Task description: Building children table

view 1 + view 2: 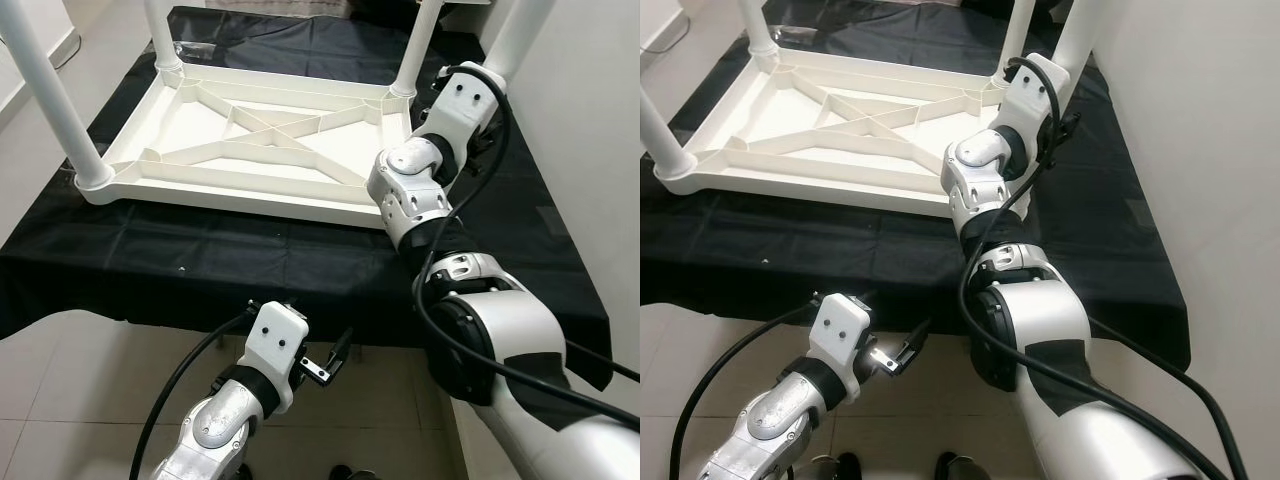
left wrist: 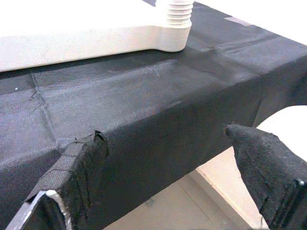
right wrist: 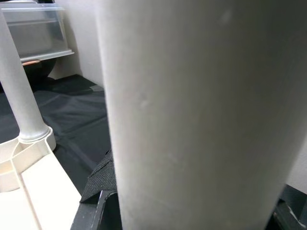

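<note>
- Left eye view: A white plastic table top [image 1: 250, 140] is being kept upside down on a black cloth [image 1: 200, 270] over a bench. Three white legs are being held up by it, like the near-left leg [image 1: 55, 95]. A fourth leg [image 1: 520, 35] is being reached by the right arm at the near-right corner. The right gripper [image 1: 445, 85] is being hidden by the wrist. The left gripper [image 1: 325, 362] is being held low, in front of the cloth's edge, with its fingers spread and nothing between them.
- Right eye view: The same table is being shown. The fourth leg [image 1: 1080, 30] is being stood in the corner by the right arm.
- Left wrist view: The two black fingers [image 2: 76, 167] are being held wide apart. The threaded end of the fourth leg is being seen beyond them, in the corner socket of the table.
- Right wrist view: The round white leg [image 3: 192, 110] is being clasped between the black fingers [image 3: 98, 184]. The leg is probably light, stiff and smooth, so it could slip. It is best gripped low, near the end that is being screwed in.
</note>
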### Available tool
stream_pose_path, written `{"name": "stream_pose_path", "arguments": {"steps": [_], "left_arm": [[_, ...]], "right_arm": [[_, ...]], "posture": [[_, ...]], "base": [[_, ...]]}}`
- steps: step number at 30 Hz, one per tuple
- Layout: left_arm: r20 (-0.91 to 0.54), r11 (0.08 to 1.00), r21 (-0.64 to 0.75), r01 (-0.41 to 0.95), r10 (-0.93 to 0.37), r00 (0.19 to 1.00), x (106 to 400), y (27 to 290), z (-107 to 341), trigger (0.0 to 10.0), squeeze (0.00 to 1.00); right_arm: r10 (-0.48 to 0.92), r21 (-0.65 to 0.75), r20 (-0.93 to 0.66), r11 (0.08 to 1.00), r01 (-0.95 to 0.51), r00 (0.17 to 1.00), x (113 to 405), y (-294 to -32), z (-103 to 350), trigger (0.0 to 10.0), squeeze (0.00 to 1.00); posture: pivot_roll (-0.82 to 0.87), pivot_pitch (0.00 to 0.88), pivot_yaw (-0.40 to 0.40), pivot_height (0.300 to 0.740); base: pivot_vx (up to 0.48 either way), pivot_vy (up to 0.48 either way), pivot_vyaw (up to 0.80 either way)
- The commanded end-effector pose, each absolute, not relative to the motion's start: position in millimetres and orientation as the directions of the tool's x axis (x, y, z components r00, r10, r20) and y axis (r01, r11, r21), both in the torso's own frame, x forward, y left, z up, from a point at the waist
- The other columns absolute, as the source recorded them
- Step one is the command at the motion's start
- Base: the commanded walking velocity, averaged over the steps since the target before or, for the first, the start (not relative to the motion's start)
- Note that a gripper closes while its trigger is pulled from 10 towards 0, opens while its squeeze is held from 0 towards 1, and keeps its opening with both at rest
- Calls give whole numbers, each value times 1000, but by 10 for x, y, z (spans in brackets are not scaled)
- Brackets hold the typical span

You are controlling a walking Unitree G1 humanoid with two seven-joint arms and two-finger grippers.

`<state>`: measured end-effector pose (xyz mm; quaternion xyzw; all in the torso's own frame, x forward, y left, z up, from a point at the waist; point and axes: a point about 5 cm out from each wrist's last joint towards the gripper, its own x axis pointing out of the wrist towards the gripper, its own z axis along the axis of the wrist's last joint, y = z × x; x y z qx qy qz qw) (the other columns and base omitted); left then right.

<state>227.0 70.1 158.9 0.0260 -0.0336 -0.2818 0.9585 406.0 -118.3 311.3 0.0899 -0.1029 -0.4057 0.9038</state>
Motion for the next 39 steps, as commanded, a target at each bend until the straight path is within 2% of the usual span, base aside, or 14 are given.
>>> {"name": "stream_pose_path", "arguments": {"steps": [1, 12, 13, 16, 17, 18, 32, 33, 34, 39], "left_arm": [[32, 836, 65, 545, -548, 836, 2234, 682, 1540, 10000, 0], [31, 836, 64, 545, -547, 837, 2226, 685, 1534, 10000, 0], [28, 836, 65, 545, -548, 836, 2225, 686, 1528, 10000, 0], [25, 835, 66, 546, -549, 836, 2224, 687, 1521, 10000, 0], [25, 835, 66, 546, -548, 836, 2224, 688, 1519, 10000, 0], [26, 835, 65, 546, -548, 836, 2225, 688, 1521, 10000, 0], [24, 835, 68, 547, -549, 835, 2226, 688, 1515, 10000, 0], [24, 835, 67, 546, -549, 836, 2227, 689, 1513, 10000, 0], [23, 835, 68, 546, -548, 836, 2228, 689, 1509, 10000, 0], [23, 835, 69, 546, -549, 836, 2238, 690, 1508, 10000, 0]], "right_arm": [[-744, 163, -35, 654, 739, 667, 4078, -1164, 2722, 10000, 0], [-756, 177, -51, 636, 751, 653, 4079, -1220, 2719, 10000, 0], [-758, 177, -39, 636, 751, 651, 4079, -1225, 2735, 10000, 949], [-760, 178, -25, 635, 751, 649, 4079, -1231, 2754, 10000, 949], [-756, 180, -14, 642, 746, 654, 4081, -1224, 2765, 10000, 922], [-752, 192, -21, 643, 741, 659, 4081, -1213, 2766, 10000, 0], [-737, 230, -24, 654, 721, 676, 4073, -1137, 2777, 10000, 0], [-738, 233, -27, 652, 722, 675, 4069, -1129, 2767, 10000, 714], [-731, 233, -23, 659, 715, 682, 4069, -1117, 2759, 10000, 1000], [-711, 236, -27, 678, 696, 702, 4064, -1057, 2727, 10000, 1000]], "posture": [[117, 245, -82, 740], [117, 245, -83, 740], [116, 242, -82, 740], [116, 242, -82, 740], [116, 241, -82, 740], [117, 238, -82, 740], [118, 231, -80, 740], [117, 229, -79, 740], [118, 229, -79, 740], [115, 227, -78, 740]], "base": [[0, 0, 0], [0, 0, 0], [0, 0, 0], [0, 0, 0], [0, 0, 0], [0, 0, 0], [0, 0, 0], [0, 0, 0], [0, 0, 0], [0, 0, 0]]}}
